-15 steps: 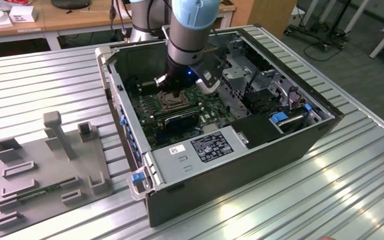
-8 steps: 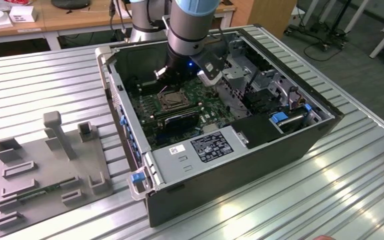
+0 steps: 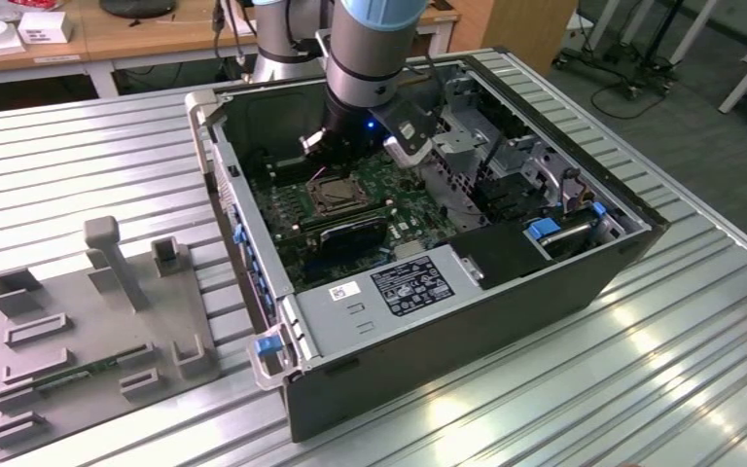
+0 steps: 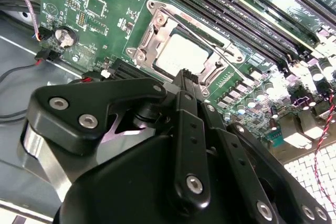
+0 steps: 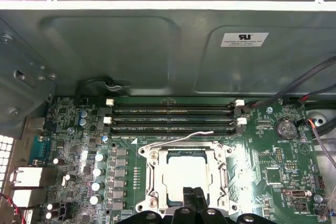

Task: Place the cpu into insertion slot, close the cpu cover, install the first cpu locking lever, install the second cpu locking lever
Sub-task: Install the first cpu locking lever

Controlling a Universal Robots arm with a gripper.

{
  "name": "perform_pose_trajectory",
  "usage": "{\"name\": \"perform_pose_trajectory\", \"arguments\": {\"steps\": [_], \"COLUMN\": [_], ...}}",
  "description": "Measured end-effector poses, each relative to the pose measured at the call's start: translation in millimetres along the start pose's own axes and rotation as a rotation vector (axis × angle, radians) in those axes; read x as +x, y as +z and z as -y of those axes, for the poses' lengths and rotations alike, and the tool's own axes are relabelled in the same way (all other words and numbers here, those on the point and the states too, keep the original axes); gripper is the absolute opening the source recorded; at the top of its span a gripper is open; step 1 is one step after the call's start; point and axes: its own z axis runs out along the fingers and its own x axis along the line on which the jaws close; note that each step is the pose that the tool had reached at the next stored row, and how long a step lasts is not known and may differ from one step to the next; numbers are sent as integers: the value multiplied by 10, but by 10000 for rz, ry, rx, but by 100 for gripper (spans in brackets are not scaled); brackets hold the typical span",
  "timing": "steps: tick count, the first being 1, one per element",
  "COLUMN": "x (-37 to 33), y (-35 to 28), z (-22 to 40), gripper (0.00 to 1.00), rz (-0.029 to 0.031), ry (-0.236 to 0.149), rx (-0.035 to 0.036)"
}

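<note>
Slatted metal table [image 3: 633,370] carries an open computer case [image 3: 478,331] at centre of the exterior view. The Universal Robots arm [image 3: 361,49] comes in from 12 o'clock and reaches down into the case. A grey fixture tray [image 3: 69,321] sits on the table at 8 o'clock from the case, well apart from it.

The green motherboard [image 5: 265,153] lies flat on the case floor. The gripper [image 5: 193,195] hangs just over the board, at 12 o'clock from the socket in the exterior view. In both wrist views its fingers are pressed together and grasp nothing, and the tips sit over the near edge of the socket frame. Touching or just above, cannot tell.

Long black memory slots [image 5: 173,119] run beside the socket, at about 5 o'clock from it in the exterior view.

The insertion slot [image 3: 332,195] sits mid-board. The cpu cover [image 5: 223,174] is down flat over it. The cpu [image 5: 184,174] is seated in the slot, its pale metal top showing through the cover's window.

A thin wire locking lever [image 5: 178,139] runs along the cover's memory-slot side, with its free end raised off the frame.
</note>
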Motion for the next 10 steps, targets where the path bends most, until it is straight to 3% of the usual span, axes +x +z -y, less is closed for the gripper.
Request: {"name": "perform_pose_trajectory", "arguments": {"steps": [10], "x": [0], "y": [0], "z": [0], "gripper": [11], "rz": [0], "ry": [-1], "rx": [8]}}
